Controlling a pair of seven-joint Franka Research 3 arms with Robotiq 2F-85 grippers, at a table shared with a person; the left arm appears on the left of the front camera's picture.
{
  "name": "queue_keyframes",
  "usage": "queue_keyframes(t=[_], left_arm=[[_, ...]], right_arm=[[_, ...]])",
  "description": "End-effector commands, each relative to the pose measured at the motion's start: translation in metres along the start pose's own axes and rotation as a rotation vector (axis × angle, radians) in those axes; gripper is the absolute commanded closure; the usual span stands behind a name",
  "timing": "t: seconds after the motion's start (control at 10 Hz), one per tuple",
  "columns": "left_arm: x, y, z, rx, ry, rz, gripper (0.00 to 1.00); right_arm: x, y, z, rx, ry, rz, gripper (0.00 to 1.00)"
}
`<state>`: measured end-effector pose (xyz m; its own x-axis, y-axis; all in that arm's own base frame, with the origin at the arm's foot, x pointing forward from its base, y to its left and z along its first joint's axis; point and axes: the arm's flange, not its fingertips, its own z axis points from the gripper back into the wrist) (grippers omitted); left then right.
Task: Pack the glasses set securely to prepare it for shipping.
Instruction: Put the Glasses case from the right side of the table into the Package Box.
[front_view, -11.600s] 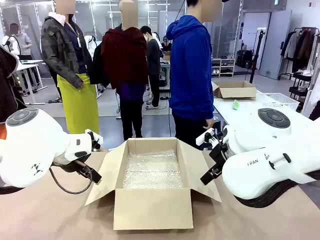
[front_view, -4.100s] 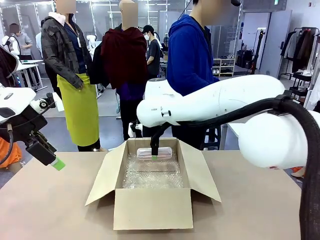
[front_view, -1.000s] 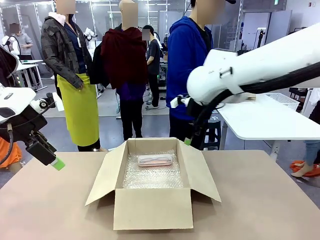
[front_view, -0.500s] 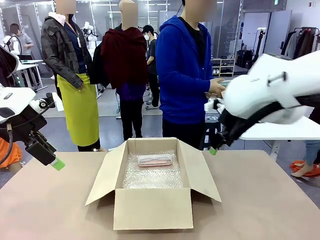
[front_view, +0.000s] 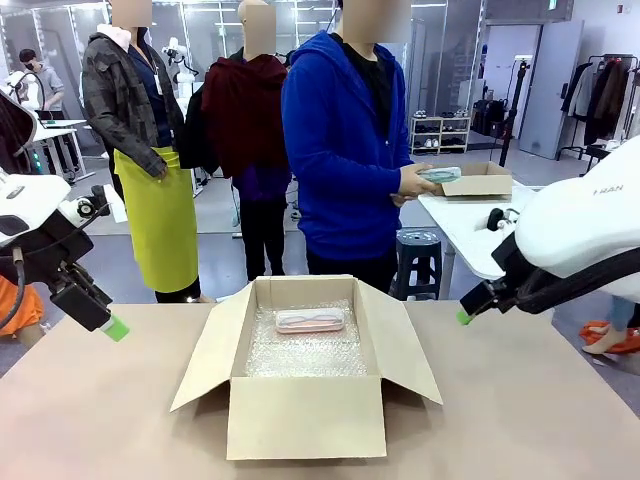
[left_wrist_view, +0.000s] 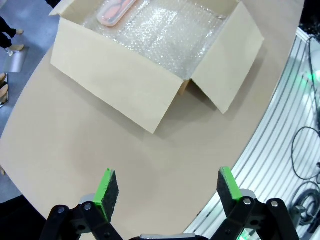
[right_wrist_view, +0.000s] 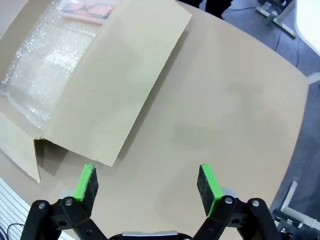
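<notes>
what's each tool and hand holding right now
left tool: open, empty
right tool: open, empty
person's hand: holding the mint green case

Front view: bright, even overhead light, nothing harsh. Just a short, soft shadow on the table (front_view: 520, 400) under the flaps of the cardboard box (front_view: 305, 415). Bubble wrap (front_view: 305, 352) throws speckled glare, same in the left wrist view; pink glasses case (front_view: 310, 320) still reads clear against it. White shell of the right arm (front_view: 590, 225) is close to clipping, edges slightly soft. Foreground sharp, far room a bit softer. Both wrist views: strong wide-angle bowing, table edge curves hard, box sides bend toward the frame edges. Exposure fine there, soft shadow under a box flap in each. Wrist views sharp throughout.
</notes>
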<state>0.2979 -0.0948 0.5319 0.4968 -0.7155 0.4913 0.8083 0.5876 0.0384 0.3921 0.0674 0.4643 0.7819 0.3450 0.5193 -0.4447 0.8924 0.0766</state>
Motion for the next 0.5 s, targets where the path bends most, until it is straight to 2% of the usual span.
queue_keyframes(t=[0.0,0.1,0.2,0.4], left_arm=[[0.0,0.001,0.0,-0.007,-0.013,-0.001,0.0],[0.0,0.001,0.0,-0.007,-0.013,-0.001,0.0],[0.0,0.001,0.0,-0.007,-0.013,-0.001,0.0],[0.0,0.001,0.0,-0.007,-0.013,-0.001,0.0]], right_arm=[[-0.024,0.014,0.008,-0.039,0.013,0.004,0.0],[-0.017,0.015,0.003,-0.038,0.027,0.04,0.0],[0.001,0.0,0.005,-0.015,-0.003,0.01,0.0],[0.001,0.0,0.005,-0.015,-0.003,0.01,0.0]])
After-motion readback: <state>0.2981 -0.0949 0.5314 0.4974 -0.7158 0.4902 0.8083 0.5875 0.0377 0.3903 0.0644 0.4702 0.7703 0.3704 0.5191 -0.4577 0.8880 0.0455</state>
